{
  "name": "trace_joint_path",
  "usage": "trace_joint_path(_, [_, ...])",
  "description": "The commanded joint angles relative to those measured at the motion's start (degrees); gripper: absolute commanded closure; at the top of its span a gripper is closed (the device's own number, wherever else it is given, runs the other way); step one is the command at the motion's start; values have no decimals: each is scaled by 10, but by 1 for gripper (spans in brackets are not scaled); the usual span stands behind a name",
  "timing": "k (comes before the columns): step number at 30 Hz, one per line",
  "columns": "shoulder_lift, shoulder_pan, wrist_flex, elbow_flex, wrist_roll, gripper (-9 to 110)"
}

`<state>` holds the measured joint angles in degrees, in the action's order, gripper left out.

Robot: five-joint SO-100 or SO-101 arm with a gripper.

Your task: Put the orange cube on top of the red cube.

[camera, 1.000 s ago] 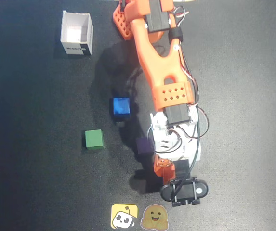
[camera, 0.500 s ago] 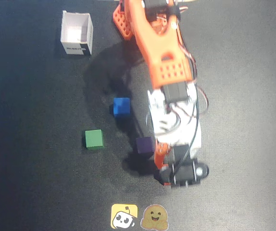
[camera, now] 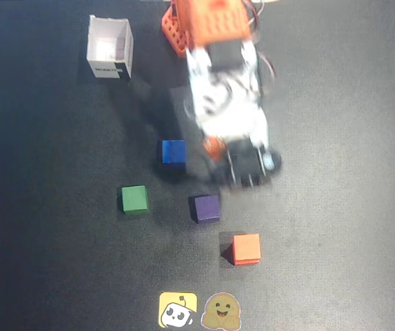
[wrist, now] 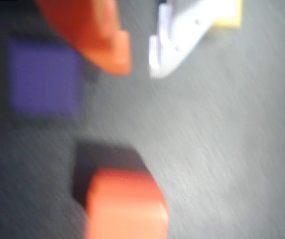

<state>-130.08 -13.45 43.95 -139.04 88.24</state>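
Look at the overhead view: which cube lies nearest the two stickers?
The orange cube, just above the stickers; the purple, green and blue cubes lie farther up.

Matte orange cube (camera: 246, 248), dull dark table (camera: 349, 207)

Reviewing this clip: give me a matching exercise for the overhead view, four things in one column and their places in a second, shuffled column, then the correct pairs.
Things:
1. white box
2. green cube
3. orange cube
4. blue cube

Places in the overhead view:
A. nearest the two stickers at the bottom edge
B. upper left, far from all the cubes
C. just left of the arm's blurred pincer
D. leftmost of the cubes, level with the purple cube

Pairs: 1-B, 2-D, 3-A, 4-C
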Motion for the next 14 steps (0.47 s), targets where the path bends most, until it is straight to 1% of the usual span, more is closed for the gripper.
trace_joint_path(1, [-123,16,10,-58,-16,101])
trace_joint_path(8, [-215,25,37,-132,-25,101])
trace_joint_path(11, [-304,25,61,-178,-25,101])
trace_joint_path(14, [-430,25,120,-226,-25,101])
